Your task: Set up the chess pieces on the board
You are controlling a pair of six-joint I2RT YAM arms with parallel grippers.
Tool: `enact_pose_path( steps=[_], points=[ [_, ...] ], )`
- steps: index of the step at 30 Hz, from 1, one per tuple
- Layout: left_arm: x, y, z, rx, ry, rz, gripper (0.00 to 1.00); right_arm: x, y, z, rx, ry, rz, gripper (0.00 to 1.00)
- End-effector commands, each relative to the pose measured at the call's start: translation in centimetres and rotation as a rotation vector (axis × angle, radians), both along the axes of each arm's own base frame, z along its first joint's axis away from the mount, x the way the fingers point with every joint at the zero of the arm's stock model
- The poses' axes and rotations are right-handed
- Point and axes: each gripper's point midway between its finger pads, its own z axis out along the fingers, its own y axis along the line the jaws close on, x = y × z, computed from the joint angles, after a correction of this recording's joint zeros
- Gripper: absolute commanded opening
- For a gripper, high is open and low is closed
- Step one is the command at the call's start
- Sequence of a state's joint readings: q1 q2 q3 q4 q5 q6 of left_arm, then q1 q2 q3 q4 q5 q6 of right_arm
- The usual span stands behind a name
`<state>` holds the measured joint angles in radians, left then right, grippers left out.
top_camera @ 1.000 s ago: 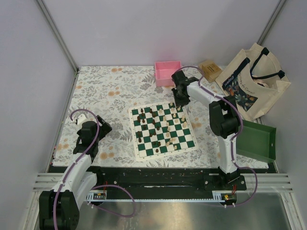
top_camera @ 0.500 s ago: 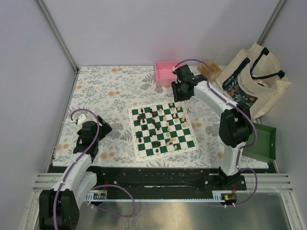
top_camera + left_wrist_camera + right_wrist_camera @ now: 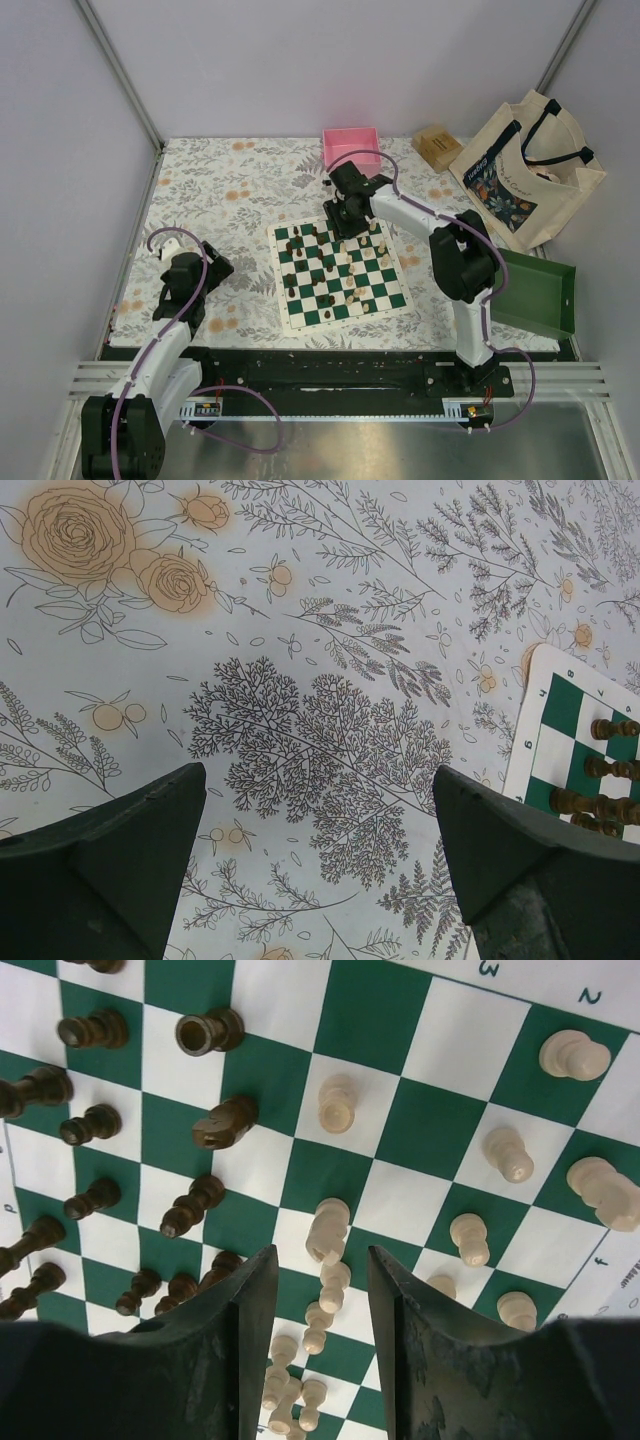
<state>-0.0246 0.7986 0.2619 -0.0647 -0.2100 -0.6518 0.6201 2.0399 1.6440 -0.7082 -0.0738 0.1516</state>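
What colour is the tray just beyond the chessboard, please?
The tray is pink, clearest in the top external view.

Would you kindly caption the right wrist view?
Open end effector above a board crowded with dark pieces and cream pieces.

Right wrist view, white border of the board (image 3: 465, 1050): "3" and "2" on the edge up and right of the right gripper (image 3: 320, 1255), "f" on the edge to its right. Left wrist view: several border characters, some legible. Lettering on the tote bag (image 3: 525, 170) is too small to read.
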Motion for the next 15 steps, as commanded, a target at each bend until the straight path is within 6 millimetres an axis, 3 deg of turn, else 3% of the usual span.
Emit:
enact_pose_path(
  steps=[1, 15],
  points=[
    [1.0, 0.2, 1.5, 0.006, -0.058, 0.01, 0.99, 0.9, 0.9, 0.2, 0.012, -0.012, 0.025, 0.5],
    [1.2, 0.2, 1.7, 0.006, -0.063, 0.008, 0.99, 0.9, 0.8, -1.7, -0.023, 0.026, 0.02, 0.49]
  ],
)
